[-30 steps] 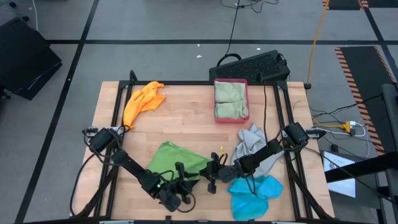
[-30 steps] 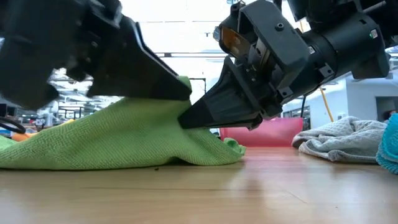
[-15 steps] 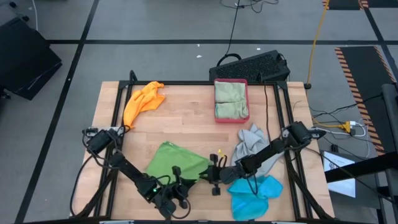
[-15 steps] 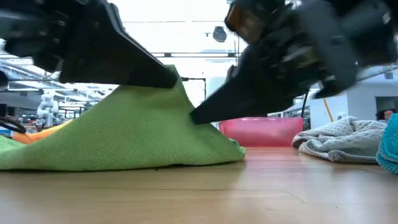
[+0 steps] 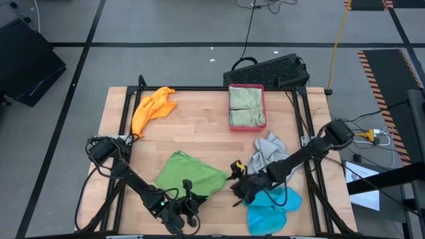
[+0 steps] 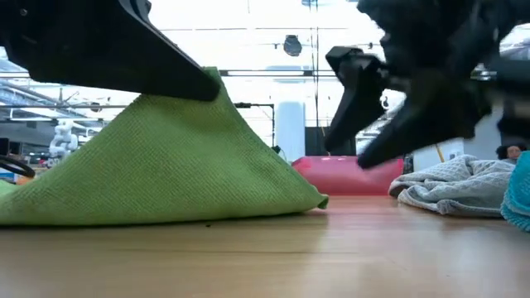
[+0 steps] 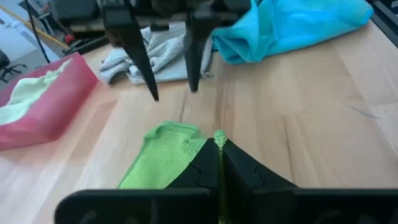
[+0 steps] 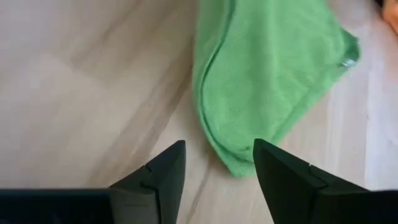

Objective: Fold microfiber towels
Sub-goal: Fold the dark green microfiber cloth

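The bright green towel [image 5: 189, 174] lies near the table's front, left of centre. Its near part is drawn up into a peak [image 6: 207, 83]. My left gripper [image 5: 188, 191] is shut on that peak. My right gripper [image 5: 232, 188] hovers open just right of the towel, above the table, with nothing between its fingers [image 8: 165, 171]. From the right wrist view the towel [image 8: 267, 74] lies partly lifted off the wood ahead of it. An orange towel [image 5: 151, 109] sits far left, a grey one [image 5: 265, 149] and a blue one [image 5: 272, 206] at the right. My left gripper pinches an edge of the green towel [image 7: 217, 138] between its two shut fingers, on the towel's near right side. The fingers come in slanting from the table's near left. The towel hangs from them like a tent with straight slopes, its lower edges [image 6: 166, 217] on the table.
A pink-red tray [image 5: 247, 88] at the far middle holds pale sage green towels [image 5: 246, 109]. A black keyboard-like object [image 5: 269, 70] lies beyond the table's far edge. Bare wood [image 5: 199, 133] shows in the middle of the table.
My left gripper has shut on the green towel's near edge and risen, drawing that part up into a taller peak while the rest stays on the table. My right gripper has opened, let go of the towel, and drawn back up and toward the table's right.
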